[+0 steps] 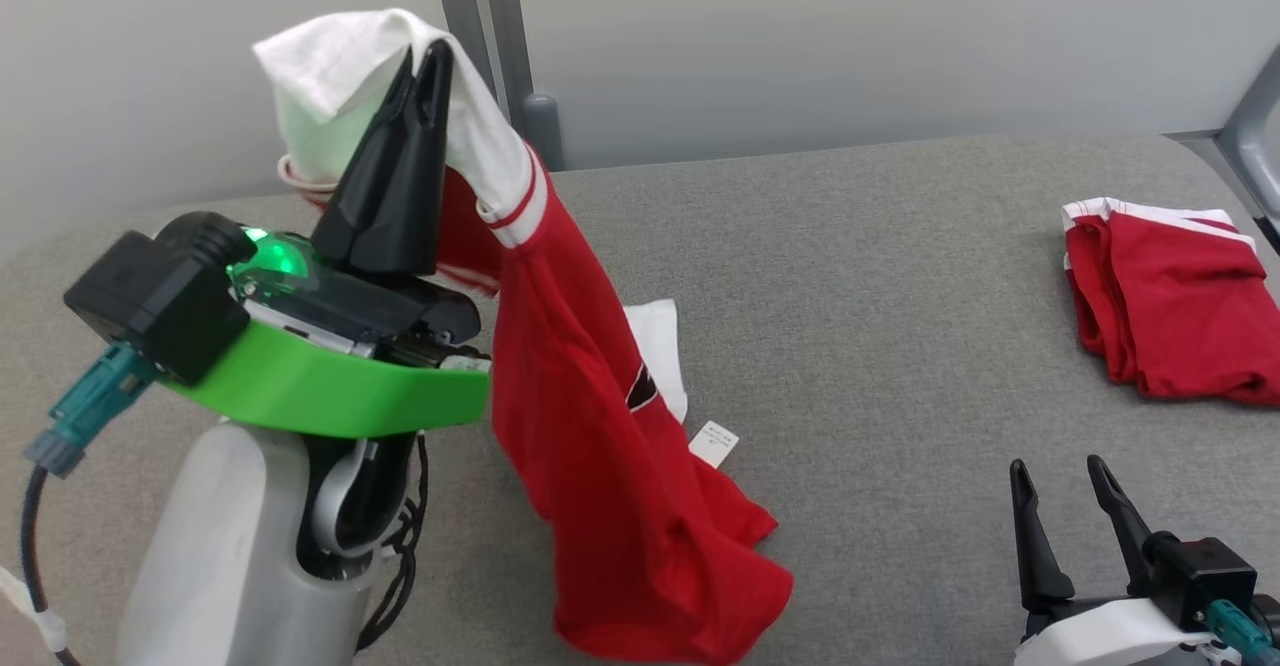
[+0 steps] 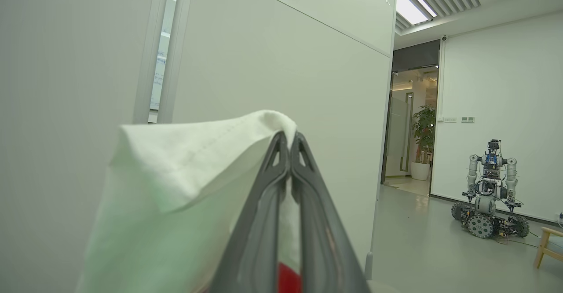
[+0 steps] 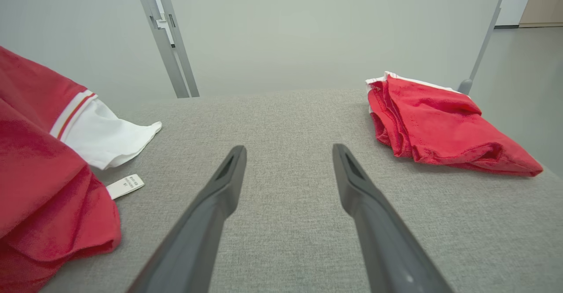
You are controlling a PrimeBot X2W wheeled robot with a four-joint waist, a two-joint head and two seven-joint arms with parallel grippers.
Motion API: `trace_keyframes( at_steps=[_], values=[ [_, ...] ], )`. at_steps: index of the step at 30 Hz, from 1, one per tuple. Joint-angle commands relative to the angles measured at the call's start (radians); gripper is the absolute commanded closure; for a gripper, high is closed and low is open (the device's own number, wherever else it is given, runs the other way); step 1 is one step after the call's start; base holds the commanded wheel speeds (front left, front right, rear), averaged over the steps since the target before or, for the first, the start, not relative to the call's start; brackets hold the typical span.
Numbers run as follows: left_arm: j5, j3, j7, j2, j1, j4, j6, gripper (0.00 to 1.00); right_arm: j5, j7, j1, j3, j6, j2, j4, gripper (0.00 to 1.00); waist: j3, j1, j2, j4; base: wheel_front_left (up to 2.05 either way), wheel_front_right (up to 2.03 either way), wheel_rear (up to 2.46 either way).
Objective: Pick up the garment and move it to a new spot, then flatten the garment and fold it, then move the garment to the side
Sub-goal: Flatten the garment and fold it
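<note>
Left tool [image 1: 426, 54] pinching white sleeve [image 1: 330, 61], holding garment [image 1: 590, 426] half-raised off counter [image 1: 880, 346] for carrying to new spot — right tool [image 1: 1058, 466] idling, fingers spread, empty.

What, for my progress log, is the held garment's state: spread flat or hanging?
Hanging: left end effector pinches the white sleeve; the garment drapes down.

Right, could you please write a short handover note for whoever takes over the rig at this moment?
Left claw: shut on the white sleeve of the garment, raised above the table.
Right claw: open, empty, low at near right.
Red body hangs down, lower part resting on the table. A second red garment lies folded at far right.
Done: pickup. Left: set down at new spot, flatten, fold, move aside.
</note>
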Motion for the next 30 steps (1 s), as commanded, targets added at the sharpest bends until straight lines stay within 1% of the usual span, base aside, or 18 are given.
trace_keyframes(
  at_steps=[1,3,5,7,10,13,16,18,20,22,26,30],
  values=[
    [-0.004,0.011,0.011,0.013,-0.023,-0.011,0.005,1.0,-0.003,0.0,0.01,0.003,0.0,0.003,0.0,0.0,-0.003,0.0,0.0,0.005,0.0,0.0,0.0],
    [-0.005,0.021,0.027,0.029,-0.045,-0.01,0.003,1.0,-0.003,0.0,0.005,0.007,0.0,0.003,0.001,0.0,-0.004,0.0,0.0,0.01,0.0,0.0,0.0],
    [-0.024,0.026,0.045,0.04,-0.071,0.0,-0.004,1.0,-0.005,0.0,0.0,0.014,0.0,0.003,0.001,0.0,-0.006,0.0,0.0,0.014,0.0,0.0,0.0],
    [-0.034,0.035,0.062,0.066,-0.106,0.018,-0.011,1.0,-0.004,0.0,-0.007,0.017,0.0,-0.001,0.002,0.0,-0.005,0.0,0.0,0.016,0.0,0.0,0.0],
    [-0.069,0.043,0.077,0.089,-0.157,0.05,-0.022,1.0,-0.003,0.0,-0.015,0.022,0.0,-0.005,0.004,0.0,-0.004,0.0,0.0,0.015,0.0,0.0,0.0],
    [-0.099,0.035,0.084,0.128,-0.208,0.083,-0.028,1.0,-0.001,0.0,-0.02,0.027,0.0,-0.008,0.004,0.0,-0.003,0.0,0.0,0.01,0.0,0.0,0.0],
    [-0.125,0.004,0.08,0.141,-0.248,0.113,-0.034,1.0,0.0,0.0,-0.016,0.027,0.0,-0.009,0.005,0.0,-0.001,0.0,0.0,0.003,0.0,0.0,0.0],
    [-0.14,-0.036,0.078,0.129,-0.26,0.128,-0.036,1.0,-0.001,0.0,-0.014,0.03,0.0,-0.008,0.005,0.0,0.003,0.0,0.0,-0.002,0.0,0.0,0.0],
    [-0.155,-0.094,0.074,0.102,-0.26,0.145,-0.036,1.0,0.0,0.0,-0.015,0.031,0.0,-0.007,0.005,0.0,0.008,0.0,0.0,-0.007,0.0,0.0,0.0],
    [-0.172,-0.168,0.063,0.063,-0.249,0.166,-0.036,1.0,0.001,0.0,-0.021,0.033,0.0,-0.006,0.005,0.0,0.014,0.0,0.0,-0.013,0.0,0.0,0.0],
    [-0.194,-0.354,0.029,-0.021,-0.216,0.244,-0.036,1.0,0.003,0.0,-0.043,0.044,0.0,-0.005,0.006,0.0,0.038,0.0,0.0,-0.037,0.0,0.0,0.0],
    [-0.233,-0.54,-0.016,-0.07,-0.186,0.354,-0.036,1.0,0.006,0.0,-0.076,0.066,0.0,-0.003,0.007,0.0,0.075,0.0,0.0,-0.076,0.0,0.0,0.0]
  ],
)
